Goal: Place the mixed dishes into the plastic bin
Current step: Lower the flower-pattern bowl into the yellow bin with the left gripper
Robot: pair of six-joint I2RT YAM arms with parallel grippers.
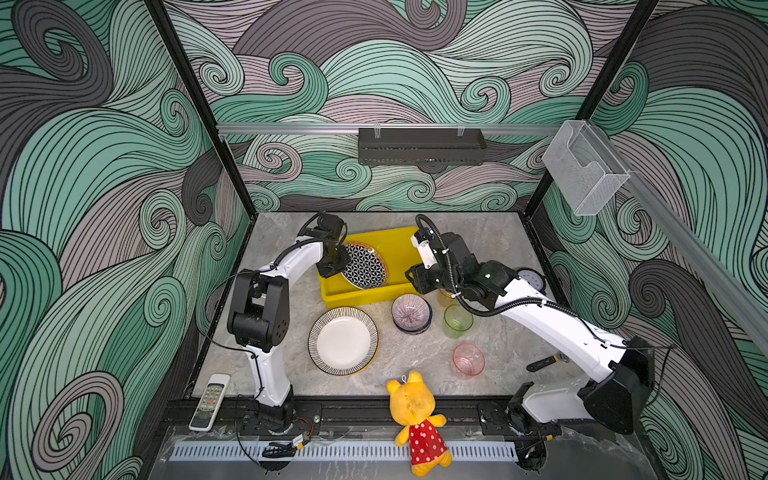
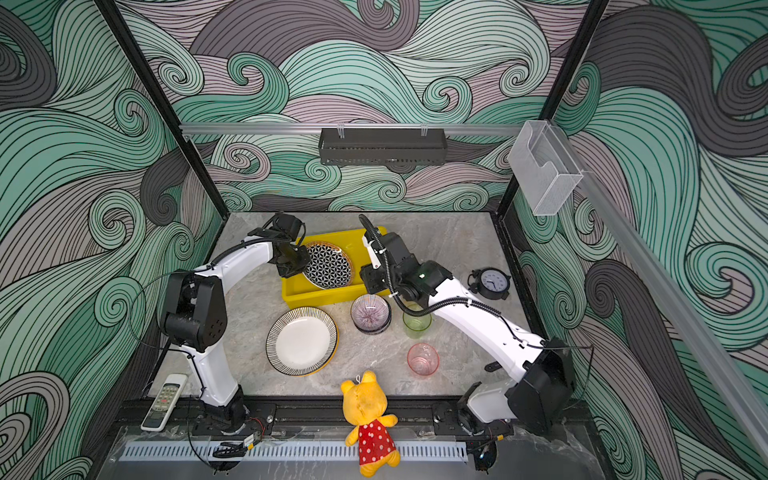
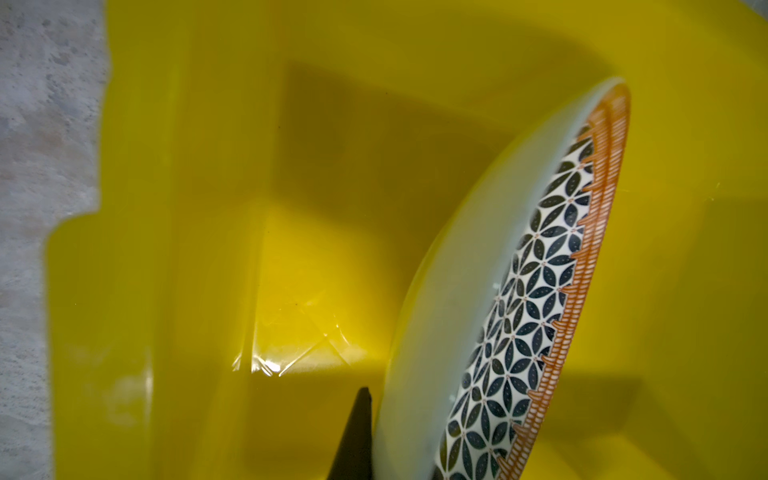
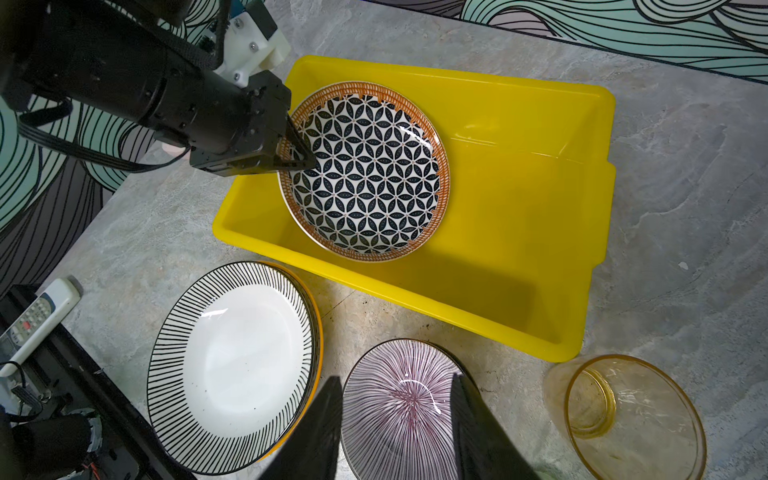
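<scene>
Where swirl-patterned walls (image 1: pixel 415 62) rise, the tabletop (image 1: pixel 419 361) is grey stone

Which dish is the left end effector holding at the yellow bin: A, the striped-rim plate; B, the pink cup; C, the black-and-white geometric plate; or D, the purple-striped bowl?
C: the left end effector pinches the rim of the geometric plate, which tilts inside the yellow bin.
</scene>
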